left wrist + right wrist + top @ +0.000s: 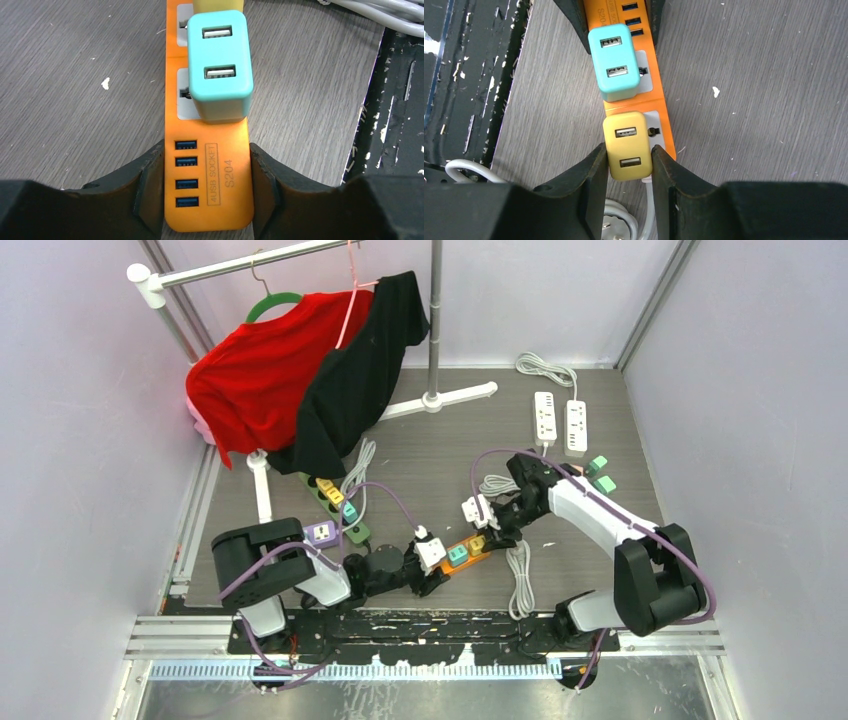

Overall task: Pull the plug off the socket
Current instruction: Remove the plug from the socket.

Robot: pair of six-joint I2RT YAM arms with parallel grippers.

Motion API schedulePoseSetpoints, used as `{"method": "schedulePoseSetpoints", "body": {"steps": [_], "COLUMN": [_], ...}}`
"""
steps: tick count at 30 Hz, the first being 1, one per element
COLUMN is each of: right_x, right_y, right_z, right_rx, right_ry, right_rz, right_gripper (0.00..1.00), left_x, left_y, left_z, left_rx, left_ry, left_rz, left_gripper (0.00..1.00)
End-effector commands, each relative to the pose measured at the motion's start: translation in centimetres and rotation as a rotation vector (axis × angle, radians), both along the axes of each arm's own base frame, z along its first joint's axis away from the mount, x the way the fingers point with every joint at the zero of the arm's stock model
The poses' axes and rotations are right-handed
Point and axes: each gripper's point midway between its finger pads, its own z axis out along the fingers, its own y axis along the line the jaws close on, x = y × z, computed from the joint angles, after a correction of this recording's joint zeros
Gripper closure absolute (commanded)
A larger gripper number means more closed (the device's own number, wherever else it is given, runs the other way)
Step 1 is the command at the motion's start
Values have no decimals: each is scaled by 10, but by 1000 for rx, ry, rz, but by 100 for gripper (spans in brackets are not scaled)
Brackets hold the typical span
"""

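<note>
**Lighting and Picture Quality**

Light is bright, even and diffuse, from overhead. Shadows on the table (440,445) are soft. Wrist views render the orange power strip (210,200) and yellow plug (626,145) sharply. Lines lean outward at top-view edges.

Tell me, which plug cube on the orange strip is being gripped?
The yellow plug, pinched by the right gripper; the teal plug stands untouched on the orange strip.

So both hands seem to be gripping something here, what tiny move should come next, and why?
Probably the right hand should pull the yellow plug straight out of the orange power strip. It is closed on both sides of that plug, and the left hand clamps the strip's USB end, so the strip should stay put.
</note>
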Motion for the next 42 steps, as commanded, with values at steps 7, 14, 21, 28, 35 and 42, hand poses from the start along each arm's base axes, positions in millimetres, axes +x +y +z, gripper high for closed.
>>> {"method": "schedulePoseSetpoints", "body": {"steps": [7,14,21,28,35,42], "right_x": [-33,-27,-1,-20,-41,-20], "right_y": [5,28,10,-9,4,17], "right_z": [2,18,12,1,3,9], "right_rx": [48,125,74,32,90,92], "right_ry": [26,92,77,43,39,50], "right_rz": [175,92,-31,106,223,85], "right_gripper": [99,99,99,99,99,99], "left_x": [6,6,6,4,3,3], "left_y": [3,3,9,11,12,10], "left_z": [2,-5,-9,-8,-5,-7], "left_rx": [-28,18,29,21,23,28], "left_ry": [-9,2,7,19,23,29], "left_rz": [24,19,31,34,33,32], "left_gripper": [100,100,100,100,100,100]}}
